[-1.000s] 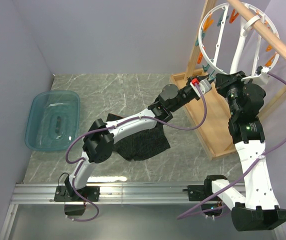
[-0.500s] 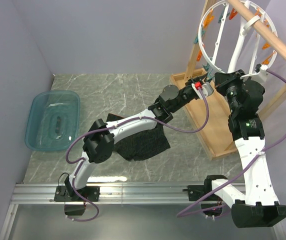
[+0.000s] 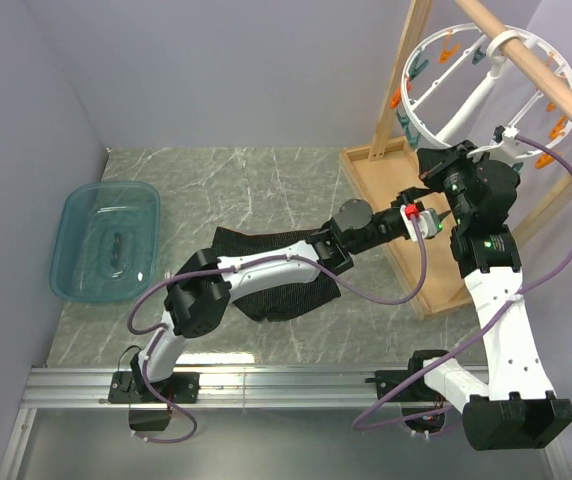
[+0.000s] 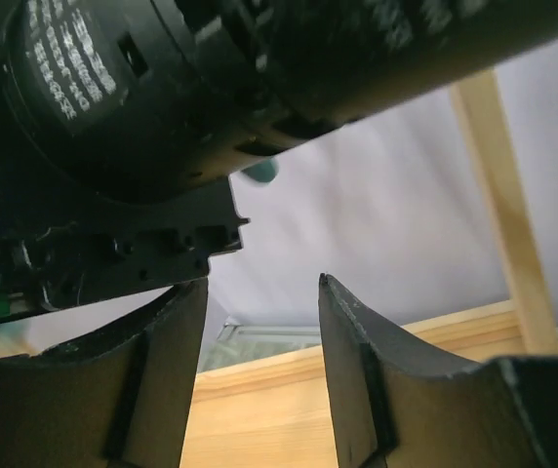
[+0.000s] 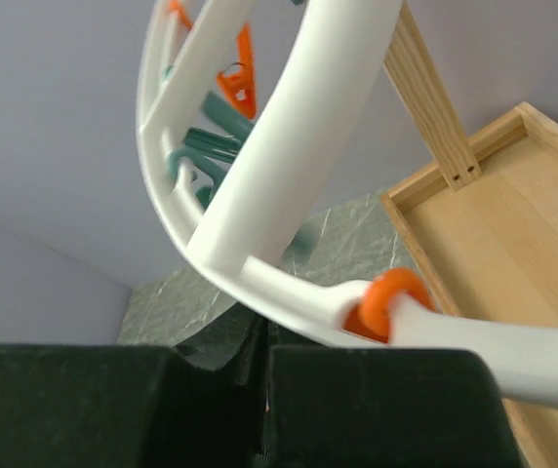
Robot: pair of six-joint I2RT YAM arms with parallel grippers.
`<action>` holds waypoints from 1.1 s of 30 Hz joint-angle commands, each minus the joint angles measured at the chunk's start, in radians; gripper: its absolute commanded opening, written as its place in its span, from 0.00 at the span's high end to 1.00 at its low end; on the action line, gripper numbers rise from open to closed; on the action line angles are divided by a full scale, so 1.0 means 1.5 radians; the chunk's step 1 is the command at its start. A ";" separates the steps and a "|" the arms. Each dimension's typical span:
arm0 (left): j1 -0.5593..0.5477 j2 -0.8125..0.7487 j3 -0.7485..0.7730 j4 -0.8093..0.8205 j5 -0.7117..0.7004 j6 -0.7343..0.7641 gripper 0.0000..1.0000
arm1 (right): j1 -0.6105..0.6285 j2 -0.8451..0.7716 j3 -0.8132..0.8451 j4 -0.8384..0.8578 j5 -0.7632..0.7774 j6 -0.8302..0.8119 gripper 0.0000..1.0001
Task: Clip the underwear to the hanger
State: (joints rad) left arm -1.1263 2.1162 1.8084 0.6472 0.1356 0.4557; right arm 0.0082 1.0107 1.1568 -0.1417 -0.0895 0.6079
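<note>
We see the left arm stretched low and long across the tabletop (image 3: pixel 266 190), elbow bent near its base and forearm lying over the underwear (image 3: pixel 296 295). The left gripper (image 4: pixel 262 292) points toward the wooden rack (image 3: pixel 538 62). Its fingers stand well apart with nothing between them; through the gap we see only the wall and the rack's tray (image 3: pixel 391 185).

The right arm rises steeply from its base and bends over at the top. The right gripper (image 5: pixel 264 351) is closed to a thin seam, beside the lower rim of the hanger (image 3: pixel 471 97).

The hanger hangs from the rack's top bar at the far right. It is a white ring with curved crossbars, and orange clothespins (image 5: pixel 240 78) and teal clothespins (image 5: pixel 201 146) dangle from it. The underwear lies crumpled and black on the tabletop near the middle, well apart from the hanger and clipped to nothing. A blue tub (image 3: pixel 106 240) sits at the far left.

A second ago the left gripper was raised beside the ring's lower rim, close to the rack's post. It has since dropped and pulled back toward us, over the near part of the tray. The ring has swung slightly to the right and the right gripper has moved slightly to the left. The underwear has not moved.
</note>
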 commanded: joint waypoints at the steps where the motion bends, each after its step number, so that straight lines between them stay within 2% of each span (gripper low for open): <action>1: 0.025 -0.057 0.015 0.039 0.014 -0.070 0.46 | -0.002 -0.011 -0.005 0.048 -0.029 -0.014 1.00; 7: 0.069 -0.076 0.001 0.045 0.043 -0.244 0.43 | -0.027 -0.025 -0.009 0.050 -0.028 -0.027 1.00; 16: 0.119 -0.061 0.007 0.035 0.062 -0.339 0.41 | -0.033 -0.048 -0.014 0.041 -0.032 -0.043 1.00; 25: 0.154 0.009 0.087 0.068 0.148 -0.449 0.31 | -0.044 -0.066 -0.009 0.031 -0.047 -0.069 1.00; 29: 0.156 0.043 0.150 0.076 0.180 -0.480 0.30 | -0.050 -0.077 -0.010 0.028 -0.056 -0.076 1.00; 33: 0.166 0.102 0.222 0.079 0.205 -0.554 0.28 | -0.054 -0.078 -0.007 0.025 -0.063 -0.078 1.00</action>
State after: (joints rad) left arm -0.8864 2.2253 2.0533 0.7017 0.3805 -0.2588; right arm -0.0624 0.9104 1.1381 -0.1207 -0.1665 0.5110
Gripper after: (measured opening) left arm 0.713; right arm 0.007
